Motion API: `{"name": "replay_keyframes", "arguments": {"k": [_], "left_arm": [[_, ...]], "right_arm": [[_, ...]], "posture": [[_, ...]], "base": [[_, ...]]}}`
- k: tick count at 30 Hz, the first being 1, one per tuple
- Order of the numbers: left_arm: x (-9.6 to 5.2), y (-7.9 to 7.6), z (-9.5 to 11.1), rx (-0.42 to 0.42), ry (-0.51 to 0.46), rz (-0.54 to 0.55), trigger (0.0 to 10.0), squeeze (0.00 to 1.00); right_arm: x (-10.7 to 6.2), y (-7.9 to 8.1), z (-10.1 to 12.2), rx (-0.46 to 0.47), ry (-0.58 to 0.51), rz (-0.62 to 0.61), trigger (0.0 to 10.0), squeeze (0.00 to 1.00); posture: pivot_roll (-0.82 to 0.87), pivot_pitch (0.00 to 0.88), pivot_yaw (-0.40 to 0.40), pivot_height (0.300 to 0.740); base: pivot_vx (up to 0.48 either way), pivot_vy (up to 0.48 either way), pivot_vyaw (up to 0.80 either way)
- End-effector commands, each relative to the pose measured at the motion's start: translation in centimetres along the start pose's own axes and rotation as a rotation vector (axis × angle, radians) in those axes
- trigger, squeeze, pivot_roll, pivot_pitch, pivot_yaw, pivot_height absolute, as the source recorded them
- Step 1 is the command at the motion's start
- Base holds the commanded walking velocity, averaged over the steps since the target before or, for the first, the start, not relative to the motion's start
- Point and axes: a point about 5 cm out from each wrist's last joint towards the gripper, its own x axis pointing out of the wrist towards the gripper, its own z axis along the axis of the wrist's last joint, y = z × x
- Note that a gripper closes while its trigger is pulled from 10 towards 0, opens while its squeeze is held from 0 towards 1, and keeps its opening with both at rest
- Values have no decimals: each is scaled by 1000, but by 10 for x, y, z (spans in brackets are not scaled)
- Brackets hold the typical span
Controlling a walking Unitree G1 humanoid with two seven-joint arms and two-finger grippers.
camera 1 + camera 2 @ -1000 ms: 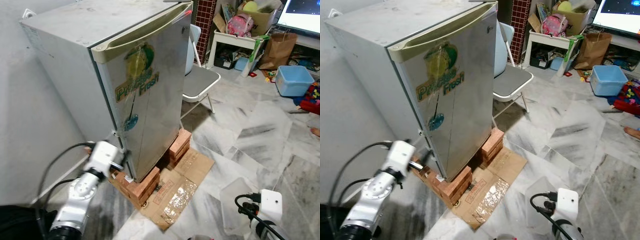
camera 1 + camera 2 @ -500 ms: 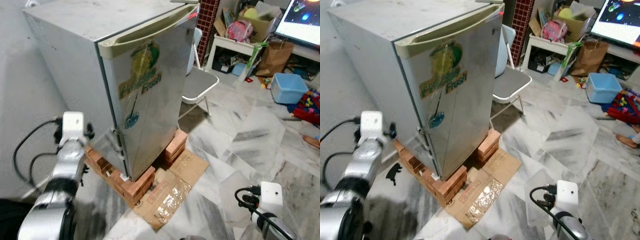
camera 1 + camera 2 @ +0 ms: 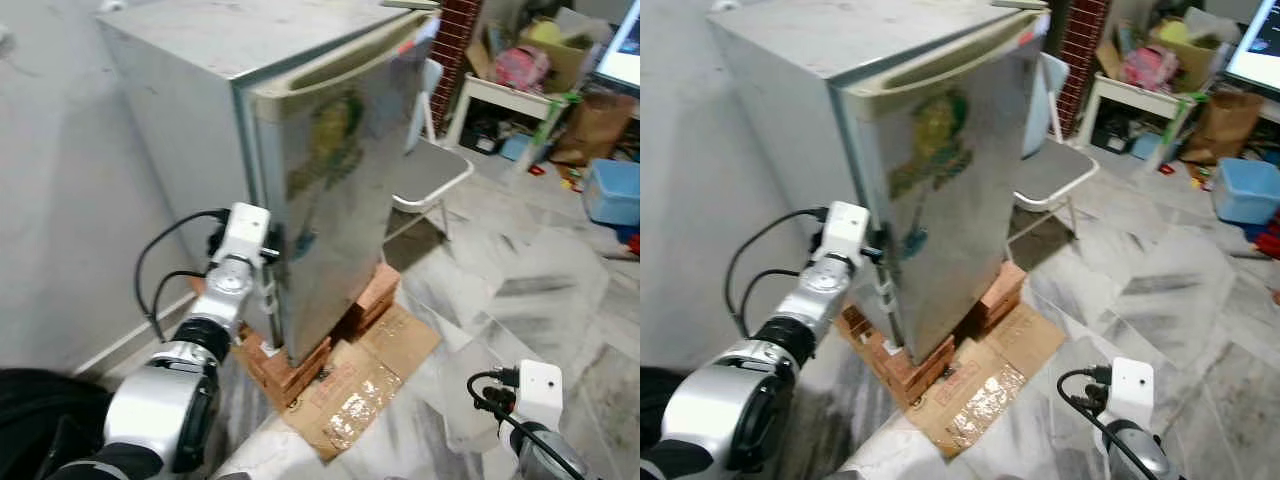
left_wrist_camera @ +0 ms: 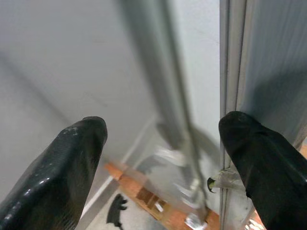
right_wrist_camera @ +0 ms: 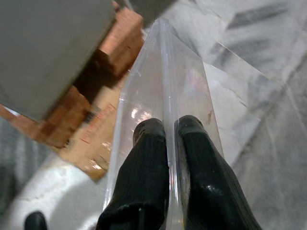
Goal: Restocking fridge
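While the mini fridge (image 3: 320, 170) stands slightly ajar on stacked bricks (image 3: 300, 360) over flattened cardboard (image 3: 360, 380), the left pincer (image 4: 163, 143) is spread wide at the door's edge beside the latch, one fingertip (image 4: 254, 143) against the door seam, probably to catch that edge and swing the door out. The right pincer (image 5: 170, 139), low at the robot's right side, is clenched on the rim of a clear plastic container (image 5: 163, 76), carried upright so it can be loaded once the fridge is open. A folding chair (image 3: 425, 170) stands just behind the fridge.
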Motion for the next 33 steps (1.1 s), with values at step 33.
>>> {"name": "replay_keyframes", "arguments": {"k": [33], "left_arm": [[-48,-112,18,86,-385,-675,10000,0]], "right_arm": [[-3,-2,-13,91,77,-104,10000,0]], "posture": [[-135,0,42,740]], "base": [[0,-80,-180]]}}
